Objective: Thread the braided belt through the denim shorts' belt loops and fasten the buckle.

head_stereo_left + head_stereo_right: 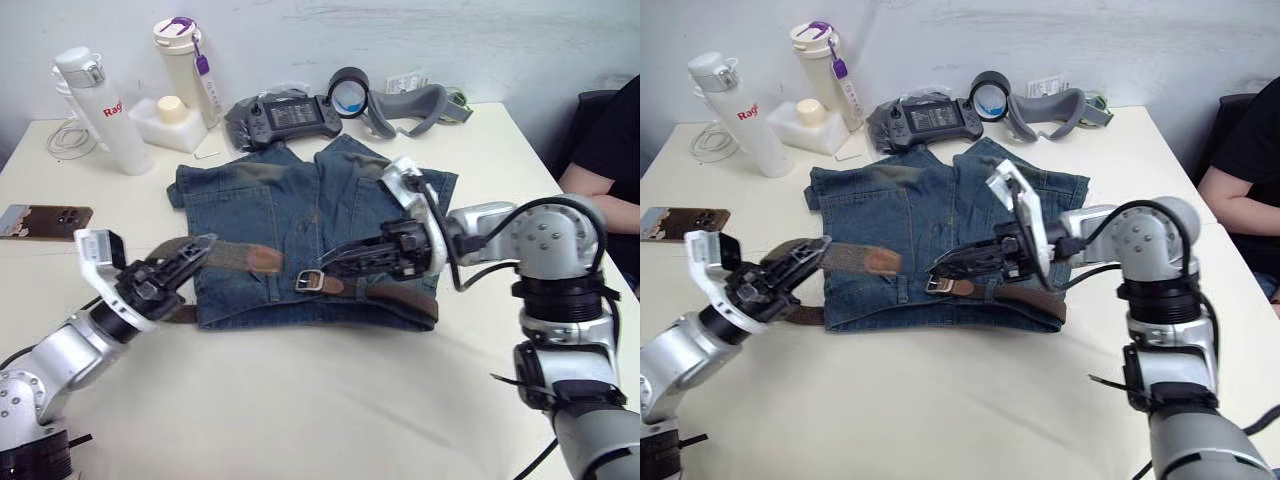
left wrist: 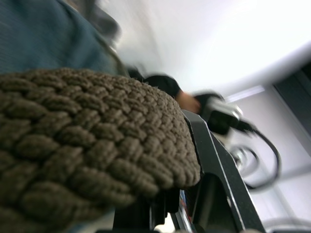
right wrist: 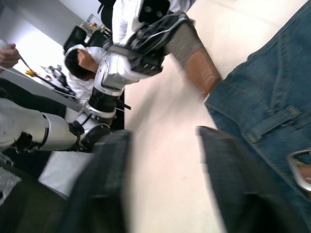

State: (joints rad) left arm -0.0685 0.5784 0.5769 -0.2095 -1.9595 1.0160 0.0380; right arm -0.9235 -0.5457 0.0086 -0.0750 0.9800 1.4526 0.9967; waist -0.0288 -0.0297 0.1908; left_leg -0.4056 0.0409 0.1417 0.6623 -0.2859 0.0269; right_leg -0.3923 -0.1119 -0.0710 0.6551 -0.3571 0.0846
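White table, pale wall behind; even light.

The denim shorts, faded blue with yellowish worn patches, lie flat on the counter, waistband toward the robot. The braided belt, dark brown with a tan leather tip, crosses the waistband; its free end sits between the left claw's fingers. The silver buckle lies just beside the right claw's tips.
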